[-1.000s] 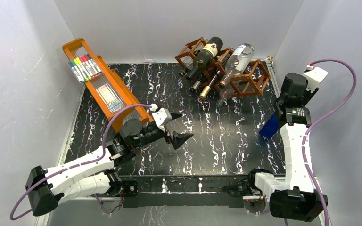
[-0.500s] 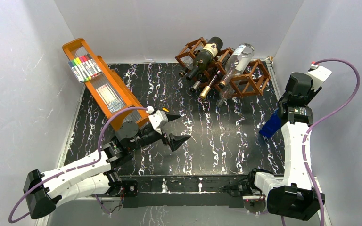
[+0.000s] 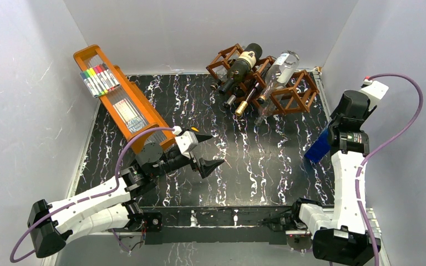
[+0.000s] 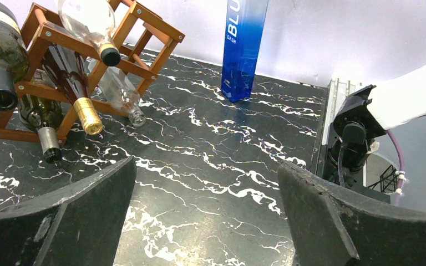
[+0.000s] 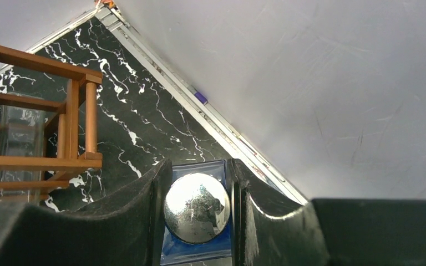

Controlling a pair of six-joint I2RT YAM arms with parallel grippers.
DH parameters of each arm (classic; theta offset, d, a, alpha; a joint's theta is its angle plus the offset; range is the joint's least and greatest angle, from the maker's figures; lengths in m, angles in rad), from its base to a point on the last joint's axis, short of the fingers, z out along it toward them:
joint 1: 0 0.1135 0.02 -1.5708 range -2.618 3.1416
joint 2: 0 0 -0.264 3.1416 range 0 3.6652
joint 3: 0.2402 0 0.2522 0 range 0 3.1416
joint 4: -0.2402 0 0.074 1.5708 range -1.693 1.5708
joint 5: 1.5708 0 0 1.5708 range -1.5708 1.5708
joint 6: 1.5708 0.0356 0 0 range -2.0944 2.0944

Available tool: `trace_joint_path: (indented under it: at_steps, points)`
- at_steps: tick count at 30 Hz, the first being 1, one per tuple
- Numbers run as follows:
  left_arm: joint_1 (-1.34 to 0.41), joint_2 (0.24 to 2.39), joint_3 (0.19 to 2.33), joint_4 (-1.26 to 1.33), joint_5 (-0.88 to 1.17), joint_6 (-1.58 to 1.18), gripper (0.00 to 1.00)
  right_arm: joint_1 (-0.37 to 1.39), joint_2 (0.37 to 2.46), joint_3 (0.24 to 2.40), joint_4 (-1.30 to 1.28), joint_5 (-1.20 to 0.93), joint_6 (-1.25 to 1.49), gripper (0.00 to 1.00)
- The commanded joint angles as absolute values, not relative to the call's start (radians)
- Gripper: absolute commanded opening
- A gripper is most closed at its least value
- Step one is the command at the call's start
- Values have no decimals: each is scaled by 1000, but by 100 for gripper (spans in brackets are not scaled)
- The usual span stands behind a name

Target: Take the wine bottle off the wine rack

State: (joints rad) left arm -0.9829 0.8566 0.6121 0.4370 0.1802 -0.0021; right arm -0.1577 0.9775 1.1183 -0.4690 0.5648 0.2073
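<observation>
The reddish-brown wine rack [image 3: 288,97] stands at the back of the table and holds several bottles: a dark one with a cream label [image 3: 243,64], a clear one [image 3: 280,69] and a gold-capped one [image 3: 244,105]. It also shows in the left wrist view [image 4: 50,36] and the right wrist view [image 5: 72,122]. A blue bottle [image 3: 317,147] stands on the table at the right, off the rack. My right gripper [image 5: 197,221] is shut on its silver cap [image 5: 196,208]. My left gripper [image 3: 217,149] is open and empty over the table's middle.
An orange tray [image 3: 138,119] with coloured markers [image 3: 99,80] leans at the back left. White walls enclose the table on three sides. A loose clear bottle [image 4: 119,91] lies low at the rack's front. The right arm's base [image 4: 355,133] sits at the near right edge.
My left gripper has barely moved, still open. My right wrist has stayed almost still over the blue bottle, which has hardly moved.
</observation>
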Motion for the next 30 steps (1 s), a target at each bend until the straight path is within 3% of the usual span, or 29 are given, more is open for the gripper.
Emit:
trace_joint_path:
  at_steps: [1, 7, 11, 20, 25, 30]
  points:
    - [-980, 850, 625, 462, 202, 2, 98, -161, 941, 1112, -403, 536, 250, 35]
    - [-979, 853, 634, 449, 203, -1, 98, -161, 958, 1136, -423, 542, 250, 42]
    - [-979, 846, 635, 445, 195, -7, 98, -161, 944, 1149, -444, 545, 258, 58]
    - [-980, 860, 675, 400, 193, -26, 98, -162, 917, 1222, -507, 541, 266, 79]
    - [-979, 887, 721, 364, 191, -50, 98, -160, 881, 1259, -517, 526, 262, 98]
    - [-980, 913, 752, 329, 179, -80, 98, -126, 874, 1305, -521, 471, 233, 98]
